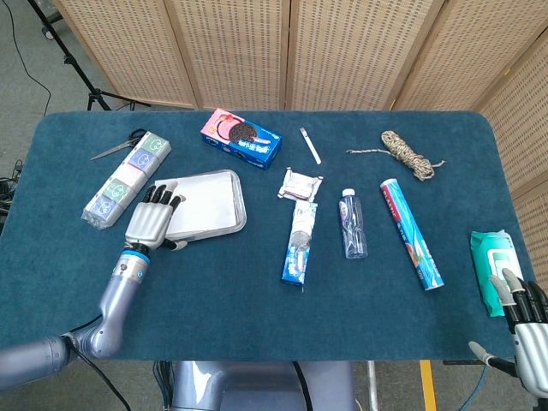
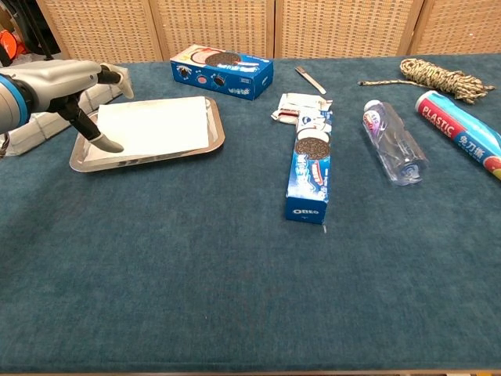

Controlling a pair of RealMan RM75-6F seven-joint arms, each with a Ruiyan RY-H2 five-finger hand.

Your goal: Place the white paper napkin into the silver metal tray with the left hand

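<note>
Two hands show on the blue-covered desk (image 1: 214, 291). Nearest to us, at the desk's near right corner, the right hand (image 1: 524, 321) hangs with fingers apart and nothing in them, just in front of a green wipes pack (image 1: 491, 267).

The left hand (image 1: 151, 221) lies at the near left edge of the silver metal tray (image 1: 237, 205). Its fingers are spread and hold nothing; in the chest view the hand (image 2: 66, 86) hangs over the tray's left rim (image 2: 149, 160) with a dark fingertip (image 2: 112, 145) pointing down at the near left corner of the white paper napkin (image 2: 156, 127). Whether that tip touches the paper, we cannot tell. The napkin (image 1: 204, 199) lies flat inside the tray.

Left of the tray: a strip of packaged items (image 1: 127, 177), with scissors (image 1: 118, 145) beyond it.

Mid-desk: a long Oreo box (image 2: 311, 166), a clear bottle (image 2: 393, 144), a plastic-wrap roll (image 2: 460, 131).

Further back: a small wrapped packet (image 1: 301, 184), a second Oreo box (image 2: 222, 70), a thin white strip (image 1: 310, 145), a coil of rope (image 1: 406, 152).
</note>
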